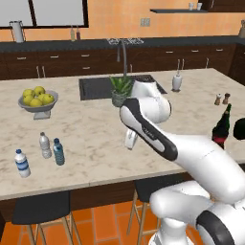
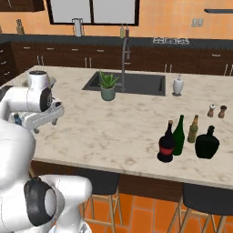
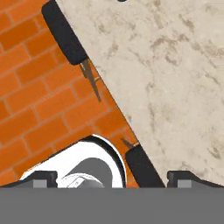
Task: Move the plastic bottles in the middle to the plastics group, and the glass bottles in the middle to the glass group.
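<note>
With the claw [image 3: 112,179] spread wide and empty over the counter's [image 1: 95,139] front edge, reaching for the green wine bottle [image 2: 179,135] near the right front corner risks toppling the red-labelled black bottle [image 2: 166,143] touching it.

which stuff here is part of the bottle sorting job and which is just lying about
Job: blue bottle; two clear bottles; green bottle; red-label bottle; brown bottle.

Lying about: fruit bowl; plant; shakers; soap dispenser; round dark bottle.
</note>
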Motion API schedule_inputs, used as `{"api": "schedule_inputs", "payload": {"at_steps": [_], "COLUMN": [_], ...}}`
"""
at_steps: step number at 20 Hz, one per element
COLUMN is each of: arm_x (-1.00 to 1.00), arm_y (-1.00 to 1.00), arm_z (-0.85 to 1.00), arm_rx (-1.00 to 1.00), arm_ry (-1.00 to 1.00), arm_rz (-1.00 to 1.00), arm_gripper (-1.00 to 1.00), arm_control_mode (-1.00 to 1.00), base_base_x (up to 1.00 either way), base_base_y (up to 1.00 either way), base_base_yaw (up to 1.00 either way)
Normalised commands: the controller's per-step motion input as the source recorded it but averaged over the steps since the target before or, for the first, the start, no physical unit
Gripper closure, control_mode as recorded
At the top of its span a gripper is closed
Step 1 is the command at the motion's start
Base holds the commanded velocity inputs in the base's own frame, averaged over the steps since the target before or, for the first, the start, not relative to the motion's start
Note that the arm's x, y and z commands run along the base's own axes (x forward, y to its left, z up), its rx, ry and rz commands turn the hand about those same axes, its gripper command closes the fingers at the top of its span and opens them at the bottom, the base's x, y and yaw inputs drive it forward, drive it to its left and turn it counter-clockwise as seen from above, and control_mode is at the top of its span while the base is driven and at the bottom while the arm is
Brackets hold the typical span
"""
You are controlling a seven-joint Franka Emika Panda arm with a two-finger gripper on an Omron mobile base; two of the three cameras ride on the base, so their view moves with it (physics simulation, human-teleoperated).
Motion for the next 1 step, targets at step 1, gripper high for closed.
{"api": "schedule_inputs", "payload": {"at_steps": [1], "arm_x": [-0.82], "arm_y": [-0.77], "arm_z": [0.14], "arm_rx": [0.0], "arm_ry": [-0.05], "arm_rz": [-0.12], "arm_gripper": [-1.0], "arm_control_mode": [-1.0], "base_base_x": [0.0], "base_base_y": [0.0], "base_base_yaw": [0.0]}}
